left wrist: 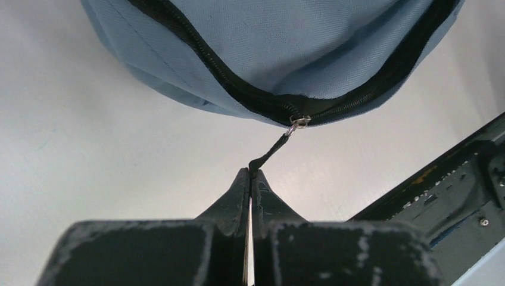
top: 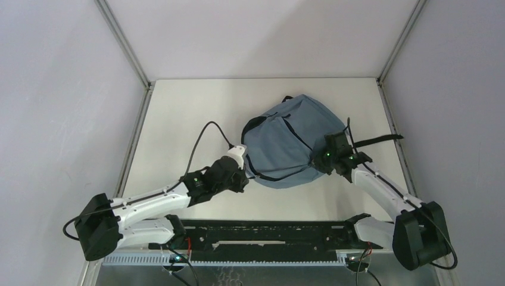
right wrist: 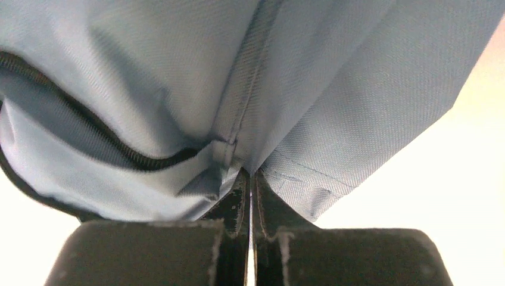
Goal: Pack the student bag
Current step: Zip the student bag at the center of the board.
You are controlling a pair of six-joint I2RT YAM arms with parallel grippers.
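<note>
Top external view: the grey-blue student bag lies on the white tabletop, right of centre, between the two arms. Left wrist view: the left pincer is pressed together on the black pull cord, which runs taut up to the metal slider on the bag's black zipper. Right wrist view: the right pincer pinches a fold of the bag's fabric just beside a seam, on the bag's right side, where a black strap trails rightward

bright, soft shadows, some glare
</note>
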